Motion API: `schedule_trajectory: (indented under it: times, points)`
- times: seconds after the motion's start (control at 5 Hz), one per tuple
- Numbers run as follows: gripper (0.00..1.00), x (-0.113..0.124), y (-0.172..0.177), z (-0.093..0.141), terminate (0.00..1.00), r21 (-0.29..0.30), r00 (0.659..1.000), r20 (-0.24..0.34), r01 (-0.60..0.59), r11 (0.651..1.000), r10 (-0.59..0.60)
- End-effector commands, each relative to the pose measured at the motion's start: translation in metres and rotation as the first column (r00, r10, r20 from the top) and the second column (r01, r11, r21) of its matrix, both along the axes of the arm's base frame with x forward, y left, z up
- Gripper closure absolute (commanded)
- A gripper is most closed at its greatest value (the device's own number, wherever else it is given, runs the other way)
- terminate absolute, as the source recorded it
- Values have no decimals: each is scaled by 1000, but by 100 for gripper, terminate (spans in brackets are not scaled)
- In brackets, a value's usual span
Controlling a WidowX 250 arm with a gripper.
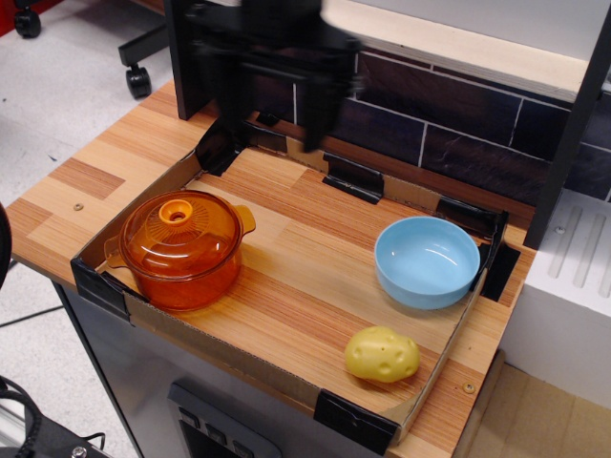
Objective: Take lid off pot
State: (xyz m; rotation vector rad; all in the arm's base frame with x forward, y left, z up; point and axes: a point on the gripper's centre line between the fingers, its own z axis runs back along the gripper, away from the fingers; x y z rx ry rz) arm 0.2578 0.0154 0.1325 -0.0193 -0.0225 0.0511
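The orange-amber pot (186,272) stands at the left front of the cardboard-edged tray. Its domed orange lid (179,227) sits on it, with the ringed knob (174,212) at its centre. My black gripper (277,129) hangs blurred above the tray's back left, well above and behind the pot. Its two fingers (232,119) stand wide apart with nothing between them.
A light blue bowl (427,260) sits at the right of the tray. A yellow potato-like toy (382,354) lies at the front right. A low cardboard wall (239,367) with black taped corners rims the tray. A dark tiled wall (458,134) stands behind.
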Motion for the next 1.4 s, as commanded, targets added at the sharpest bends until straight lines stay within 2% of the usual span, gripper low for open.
schedule_trajectory:
  times: [0.0,0.4,0.8,1.2]
  points:
    - [0,1,47,6,0,-9,994,2,110,994,-110]
    - [0,-11,79,-23,0,23,983,-21,184,983,-183]
    - [0,-39,66,-68,0,32,966,-66,253,967,-250]
    - [0,-34,65,-75,0,30,968,-52,246,969,-244]
